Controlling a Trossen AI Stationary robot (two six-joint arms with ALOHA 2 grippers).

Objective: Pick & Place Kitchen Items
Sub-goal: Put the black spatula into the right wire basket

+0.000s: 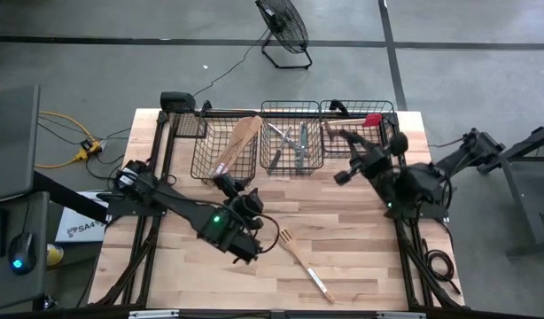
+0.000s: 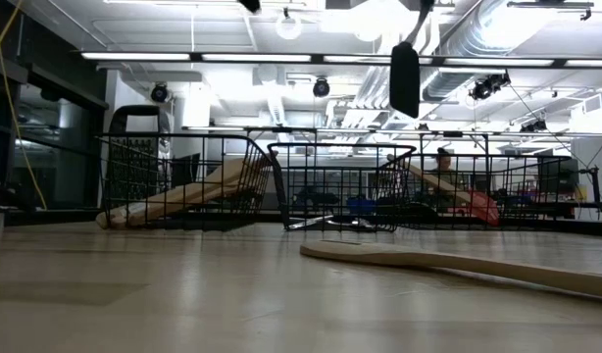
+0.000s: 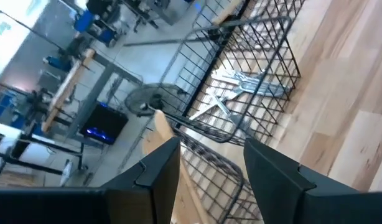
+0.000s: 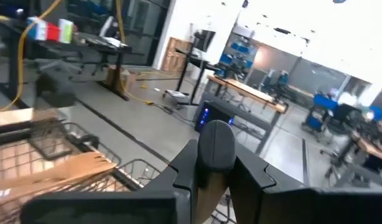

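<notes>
Pale wood: from above, a slotted turner (image 1: 295, 247) lies on the table (image 1: 361, 257) just right of the left gripper (image 1: 229, 183), whose fingers stand parted and empty near the left basket (image 1: 223, 146). The right gripper (image 1: 343, 137) hovers over the right basket (image 1: 361, 133). From table height, a black handle (image 2: 404, 78) hangs high. In the right wrist view, the fingers (image 4: 185, 171) clamp that dark rounded handle.

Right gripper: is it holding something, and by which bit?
Yes. The right gripper is shut on a black utensil, pinched just below one rounded end, which pokes out past the fingers. The rest of it is hidden.
</notes>
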